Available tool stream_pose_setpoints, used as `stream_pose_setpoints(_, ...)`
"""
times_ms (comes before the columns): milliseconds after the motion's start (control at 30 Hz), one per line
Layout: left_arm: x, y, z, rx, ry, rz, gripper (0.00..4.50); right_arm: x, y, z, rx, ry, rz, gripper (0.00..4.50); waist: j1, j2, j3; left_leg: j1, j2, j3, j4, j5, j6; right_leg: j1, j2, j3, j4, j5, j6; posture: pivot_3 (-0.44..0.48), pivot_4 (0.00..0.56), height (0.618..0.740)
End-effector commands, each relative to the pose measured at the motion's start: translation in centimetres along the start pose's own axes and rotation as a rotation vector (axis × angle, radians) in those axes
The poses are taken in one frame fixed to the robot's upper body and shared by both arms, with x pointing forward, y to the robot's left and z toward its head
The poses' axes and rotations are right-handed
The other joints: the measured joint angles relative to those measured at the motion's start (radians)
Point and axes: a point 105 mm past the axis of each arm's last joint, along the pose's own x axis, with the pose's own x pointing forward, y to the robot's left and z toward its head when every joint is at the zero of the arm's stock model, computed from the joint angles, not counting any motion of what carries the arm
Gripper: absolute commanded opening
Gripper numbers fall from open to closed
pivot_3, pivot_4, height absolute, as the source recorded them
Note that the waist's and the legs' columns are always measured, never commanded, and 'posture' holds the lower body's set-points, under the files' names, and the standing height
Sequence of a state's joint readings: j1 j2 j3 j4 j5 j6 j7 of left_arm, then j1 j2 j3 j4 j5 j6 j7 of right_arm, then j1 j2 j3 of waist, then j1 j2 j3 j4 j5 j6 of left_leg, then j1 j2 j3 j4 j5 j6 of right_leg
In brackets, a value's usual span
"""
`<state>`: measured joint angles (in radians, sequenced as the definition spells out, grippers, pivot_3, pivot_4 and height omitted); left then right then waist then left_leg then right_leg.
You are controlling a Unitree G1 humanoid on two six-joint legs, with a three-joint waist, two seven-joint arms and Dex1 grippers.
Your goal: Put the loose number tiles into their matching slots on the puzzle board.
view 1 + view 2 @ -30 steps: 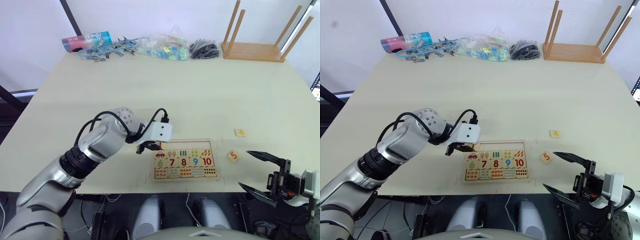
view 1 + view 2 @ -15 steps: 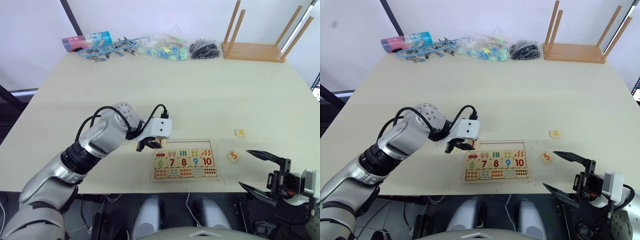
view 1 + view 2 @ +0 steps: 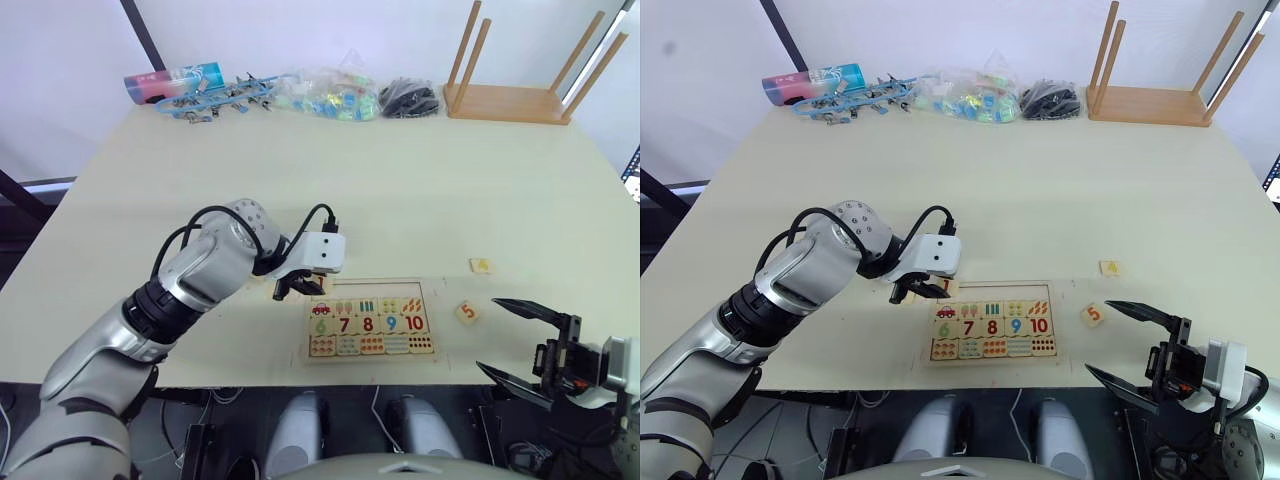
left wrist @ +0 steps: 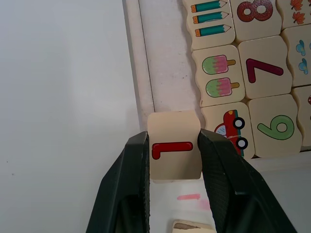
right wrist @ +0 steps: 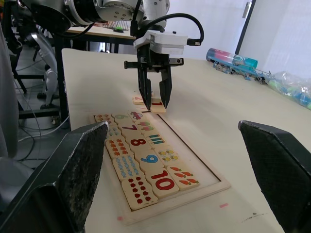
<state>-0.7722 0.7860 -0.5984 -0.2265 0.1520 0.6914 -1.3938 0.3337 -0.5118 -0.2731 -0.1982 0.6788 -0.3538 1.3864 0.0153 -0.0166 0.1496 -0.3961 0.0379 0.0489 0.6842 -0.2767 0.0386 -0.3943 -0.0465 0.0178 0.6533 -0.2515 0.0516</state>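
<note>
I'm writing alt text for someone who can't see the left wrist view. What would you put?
Two black fingers of the left tool pinch a pale wooden tile with a red 1, at the corner of the puzzle board. On the board lie picture tiles of a red car, ice lollies and pencils, beside tiles numbered 6, 7 and 8.
</note>
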Motion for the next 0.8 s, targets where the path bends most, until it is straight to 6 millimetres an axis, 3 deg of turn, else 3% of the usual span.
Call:
stream_pose_setpoints(33,-0.31,-0.17,0.55,0.035,-0.011,0.003,0.99,0.01,-0.17,0.56,-0.034,-0.002,0.009,4.50,0.000,0.000,0.000,0.000,0.000,0.000,0.000,0.000,0.000,0.000,0.000,0.000,0.000,0.000,0.000,0.000,0.150,0.737)
stream_pose_setpoints(800,0.08,-0.46,0.32,0.035,-0.004,-0.010,0.99,-0.04,-0.18,0.45,-0.037,0.008,0.010,4.50,0.000,0.000,0.000,0.000,0.000,0.000,0.000,0.000,0.000,0.000,0.000,0.000,0.000,0.000,0.000,0.000,0.150,0.737)
